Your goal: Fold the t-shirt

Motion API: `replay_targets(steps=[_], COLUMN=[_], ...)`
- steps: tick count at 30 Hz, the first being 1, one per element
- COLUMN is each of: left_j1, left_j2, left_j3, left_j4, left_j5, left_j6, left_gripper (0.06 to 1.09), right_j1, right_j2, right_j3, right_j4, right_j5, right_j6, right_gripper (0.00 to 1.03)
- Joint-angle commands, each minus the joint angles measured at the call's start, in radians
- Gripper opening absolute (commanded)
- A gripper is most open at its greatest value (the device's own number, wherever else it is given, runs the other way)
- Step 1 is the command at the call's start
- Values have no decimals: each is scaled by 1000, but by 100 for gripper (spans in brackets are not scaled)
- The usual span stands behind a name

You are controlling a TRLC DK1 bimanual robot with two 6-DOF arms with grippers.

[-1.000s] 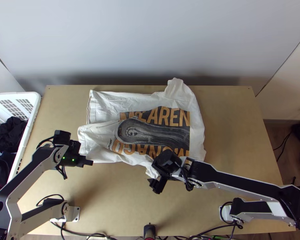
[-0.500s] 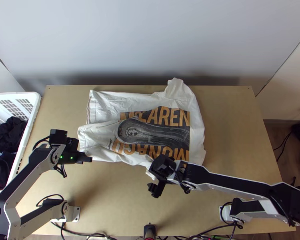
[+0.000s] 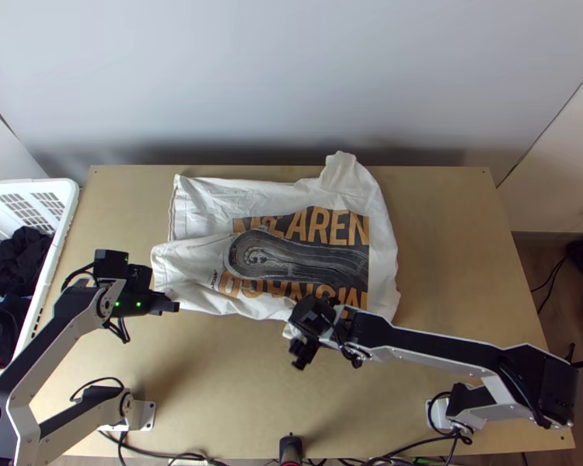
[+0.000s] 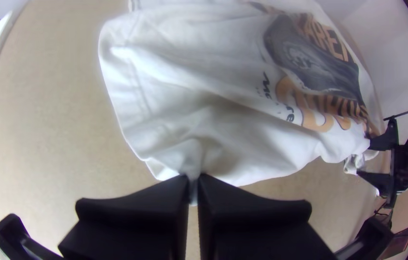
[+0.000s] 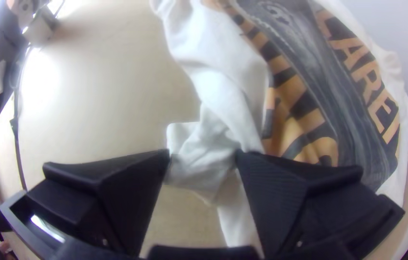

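Has the white t-shirt [image 3: 206,203] lying loosely spread and wrinkled on the worktop [image 3: 462,264], with orange lettering [image 3: 319,225] and a dark print [image 3: 307,260] facing up. Laps at the left end, with one creased layer over another, and juts at the far edge in a narrow flap [image 3: 341,167]. Clamps a pinch of the t-shirt's near left part in the left tool [image 3: 175,307], with the fingers pressed together on the cloth. At the near edge, farther right, has the right tool [image 3: 293,342] with fingers apart, on either side of a bunched bit of cloth [image 5: 201,149]; cannot tell about contact there. Beside the worktop's left edge, has a white basket [image 3: 68,210] with dark clothes [image 3: 19,260] inside.
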Motion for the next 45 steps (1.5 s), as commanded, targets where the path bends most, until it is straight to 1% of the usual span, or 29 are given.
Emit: replay_targets(steps=[1,3,4,10,14,18,22,26,29,32,38,45], left_j1=[-2,-2,-2,1,1,4,6,6,7,7,1,-2], left_j2=[2,4,4,-10,-34,-80,-133,-168,-179,-177,-169,-171], left_j3=[8,10,10,11,8,8,14,22,24,17,11,-2], left_j4=[1,1,1,-7,-22,-33,-42,-50,-58,-61,-61,-76], left_j5=[6,8,10,14,26,26,26,26,26,26,28,26], left_j6=[4,6,6,7,6,3,1,1,1,1,-2,-4], left_gripper=[9,9,9,9,9,9,9,9,9,9,9,9], right_j1=[-55,-76,-90,-174,-220,-260,-300,-371,-420,-435,-423,-383], right_j2=[14,2,-12,-124,-218,-296,-311,-259,-199,-110,107,365], right_j3=[3,4,4,6,39,75,92,124,138,184,362,579], right_j4=[36,36,36,1,-99,-168,-161,-95,-18,50,123,119], right_j5=[55,59,58,58,58,58,58,56,56,56,55,45], right_j6=[-9,-23,-29,-49,-76,-101,-144,-179,-213,-231,-219,-202], right_gripper=[31,11,3,3,3,3,3,3,3,3,3,3])
